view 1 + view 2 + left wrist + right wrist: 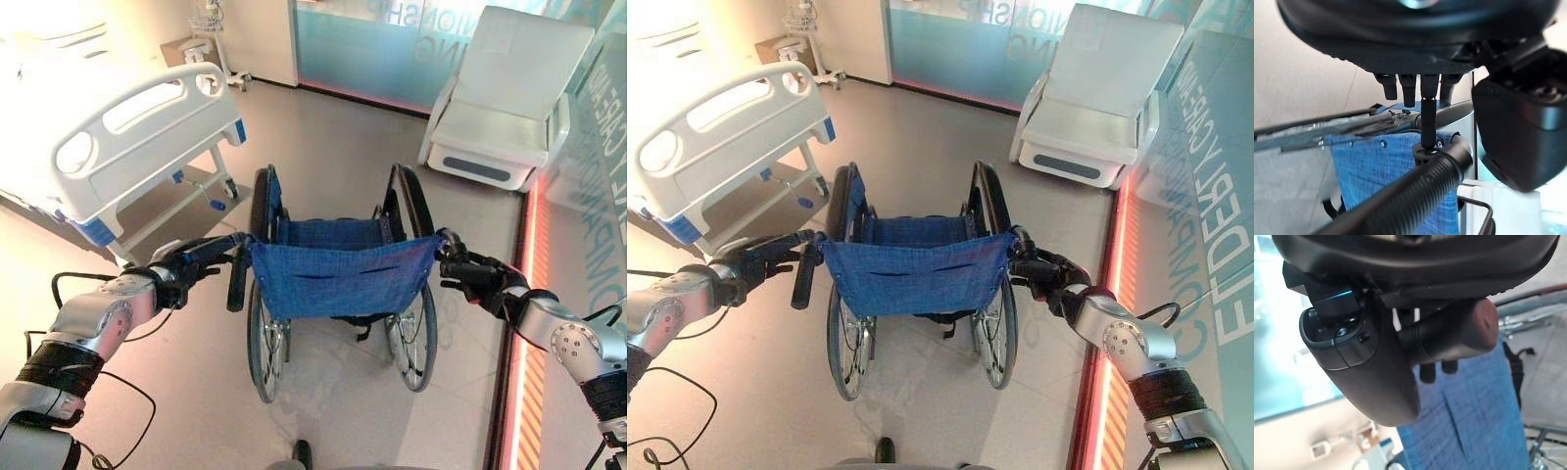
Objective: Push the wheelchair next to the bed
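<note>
While our left hand (181,277) is open beside its wheelchair handle and only our right hand (473,278) curls its fingers round the other, the bed (147,137) lies far left, well apart, so the push remains.

Hospital ward: bed (127,127), wheelchair (338,279)

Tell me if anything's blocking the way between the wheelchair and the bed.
Nothing visible blocks it. The wheelchair stands on open floor, and the bed lies ahead to the robot's left with bare floor between them. The left hand and right hand are at its push handles.
</note>
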You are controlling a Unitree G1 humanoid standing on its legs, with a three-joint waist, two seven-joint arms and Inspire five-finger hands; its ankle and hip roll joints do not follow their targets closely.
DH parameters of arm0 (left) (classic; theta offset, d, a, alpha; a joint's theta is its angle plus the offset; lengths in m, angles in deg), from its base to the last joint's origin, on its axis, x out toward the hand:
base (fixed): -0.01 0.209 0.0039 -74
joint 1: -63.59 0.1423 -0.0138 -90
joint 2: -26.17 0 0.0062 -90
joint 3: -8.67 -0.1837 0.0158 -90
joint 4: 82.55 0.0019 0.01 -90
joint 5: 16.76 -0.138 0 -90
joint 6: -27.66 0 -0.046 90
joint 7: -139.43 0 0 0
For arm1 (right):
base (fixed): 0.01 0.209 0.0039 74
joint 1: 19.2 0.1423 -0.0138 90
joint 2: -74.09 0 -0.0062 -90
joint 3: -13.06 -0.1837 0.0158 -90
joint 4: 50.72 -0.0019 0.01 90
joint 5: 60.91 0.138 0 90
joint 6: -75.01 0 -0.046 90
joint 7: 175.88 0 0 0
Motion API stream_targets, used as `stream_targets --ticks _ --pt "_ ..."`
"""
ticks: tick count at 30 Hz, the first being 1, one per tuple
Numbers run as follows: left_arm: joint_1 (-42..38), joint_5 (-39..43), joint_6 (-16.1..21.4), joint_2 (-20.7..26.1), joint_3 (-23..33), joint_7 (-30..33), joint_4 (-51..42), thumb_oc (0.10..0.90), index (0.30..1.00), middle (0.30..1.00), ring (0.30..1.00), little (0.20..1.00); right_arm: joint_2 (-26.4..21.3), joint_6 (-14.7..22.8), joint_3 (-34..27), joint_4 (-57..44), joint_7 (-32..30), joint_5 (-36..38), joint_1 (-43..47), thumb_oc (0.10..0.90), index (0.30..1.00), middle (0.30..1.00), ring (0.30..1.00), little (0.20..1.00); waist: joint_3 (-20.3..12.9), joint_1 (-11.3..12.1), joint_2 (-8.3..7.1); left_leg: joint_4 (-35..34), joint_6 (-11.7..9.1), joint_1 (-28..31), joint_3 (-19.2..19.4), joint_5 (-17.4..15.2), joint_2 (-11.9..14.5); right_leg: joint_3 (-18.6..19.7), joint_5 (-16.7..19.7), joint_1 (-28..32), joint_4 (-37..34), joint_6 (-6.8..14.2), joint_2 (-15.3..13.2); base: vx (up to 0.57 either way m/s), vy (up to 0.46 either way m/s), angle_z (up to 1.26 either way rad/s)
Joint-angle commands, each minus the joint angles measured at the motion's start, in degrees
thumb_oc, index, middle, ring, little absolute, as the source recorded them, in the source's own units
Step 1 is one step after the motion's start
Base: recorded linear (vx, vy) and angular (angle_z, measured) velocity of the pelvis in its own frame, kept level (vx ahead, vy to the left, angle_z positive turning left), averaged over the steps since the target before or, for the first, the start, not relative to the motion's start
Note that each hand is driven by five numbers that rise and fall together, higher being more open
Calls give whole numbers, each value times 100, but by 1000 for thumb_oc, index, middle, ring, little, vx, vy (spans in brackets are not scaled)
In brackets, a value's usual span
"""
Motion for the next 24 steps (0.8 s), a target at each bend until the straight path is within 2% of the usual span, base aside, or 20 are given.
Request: stream_targets --ticks 1,7,12,18,24 --pt "-884 704 583 -577 197 -407 -1088 800 900 900 900 900 495 130 314 -691 576 412 721 400 300 300 300 300 -177 118 129 24 -183 391 307 -627 -135 -223 340 -263 49 79 -14 0 0 0" --pt "-710 598 632 -458 416 -623 -1245 800 900 900 900 900 474 97 220 -700 536 417 721 400 300 300 300 300 -199 193 124 24 -186 399 285 -640 -133 -292 312 -225 42 74 -21 0 -3 1" --pt "-681 554 877 -490 458 -597 -1296 800 900 900 900 900 539 126 233 -608 579 318 717 400 300 300 300 300 -230 232 124 24 -192 405 272 -646 -130 -333 282 -197 38 57 -11 4 -9 7" --pt "-645 76 702 -435 408 -961 -1346 800 900 900 900 900 586 177 236 -618 553 233 652 400 300 300 300 300 -238 248 125 24 -203 412 281 -645 -115 -359 261 -176 33 46 2 1 -2 1" --pt "-899 -576 478 -295 5 -1471 -1080 800 900 900 900 900 604 236 398 -534 479 271 780 400 300 300 300 300 -248 233 146 24 -195 427 261 -640 -131 -327 264 -157 24 43 21 0 0 0"
